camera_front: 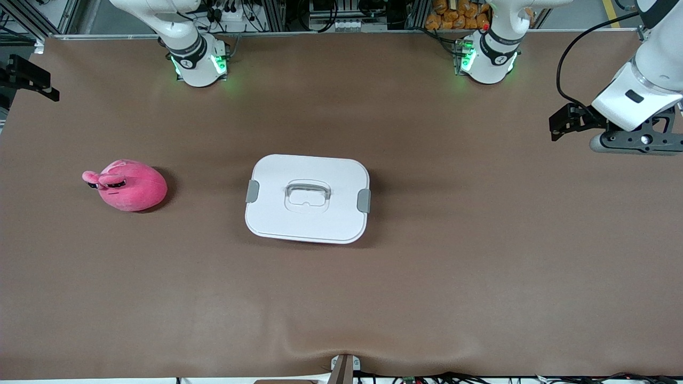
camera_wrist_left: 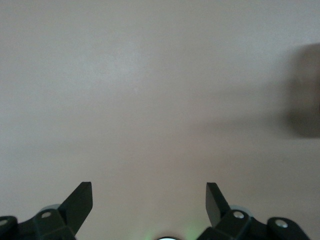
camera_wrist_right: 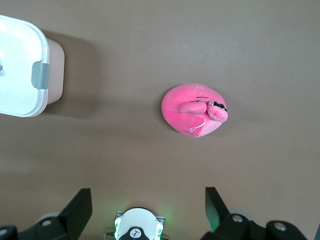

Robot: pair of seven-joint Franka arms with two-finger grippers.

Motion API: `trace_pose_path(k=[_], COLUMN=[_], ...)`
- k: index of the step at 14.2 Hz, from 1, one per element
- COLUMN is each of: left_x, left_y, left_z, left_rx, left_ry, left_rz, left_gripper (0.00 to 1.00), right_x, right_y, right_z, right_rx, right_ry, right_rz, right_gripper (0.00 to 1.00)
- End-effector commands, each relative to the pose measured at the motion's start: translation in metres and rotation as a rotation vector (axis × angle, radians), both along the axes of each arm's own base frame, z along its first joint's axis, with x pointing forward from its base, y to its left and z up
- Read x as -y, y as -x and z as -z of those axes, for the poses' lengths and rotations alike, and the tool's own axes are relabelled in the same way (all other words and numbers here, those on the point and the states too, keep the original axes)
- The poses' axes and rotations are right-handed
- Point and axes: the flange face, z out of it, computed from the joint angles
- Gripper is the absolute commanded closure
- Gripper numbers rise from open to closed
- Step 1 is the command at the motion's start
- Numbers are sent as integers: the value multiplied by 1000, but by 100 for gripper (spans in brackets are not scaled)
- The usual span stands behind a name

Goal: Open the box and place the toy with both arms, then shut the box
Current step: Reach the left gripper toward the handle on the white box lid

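Box mid-table, lid seated, grey clips down: nothing opened yet. Toy well apart, toward right arm's end. Left gripper spread wide over bare table. Right gripper likewise spread, empty, high above toy. Both probably staged for approach.

The box, a pink tub under a white lid with both grey clips down, sits shut at mid-table. The toy, a hot-pink plush blob with half-lidded eyes, lies well apart from it toward the right arm's end.
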Motion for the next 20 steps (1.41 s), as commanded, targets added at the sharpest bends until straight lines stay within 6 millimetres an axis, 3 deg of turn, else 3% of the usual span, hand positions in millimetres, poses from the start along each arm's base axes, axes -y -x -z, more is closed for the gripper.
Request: trace_pose_path(k=[1,9,14,20], left_x=[-1,11,4,38], left_y=[8,11,-6,-2], left_z=[-4,0,20,41], left_rx=[11,-3,-48,-128], left_ry=[-16,-12,7,74], left_rz=[11,19,20,-129], left_gripper=[0,0,0,0], right_x=[-1,0,-3,-1], right_y=[5,6,5,5], right_z=[-4,-3,-4,-4], right_rx=[1,-9,-1,-1], right_ry=[-4,-5,-7,-6], right_rz=[17,17,12,17], right_gripper=[0,0,0,0])
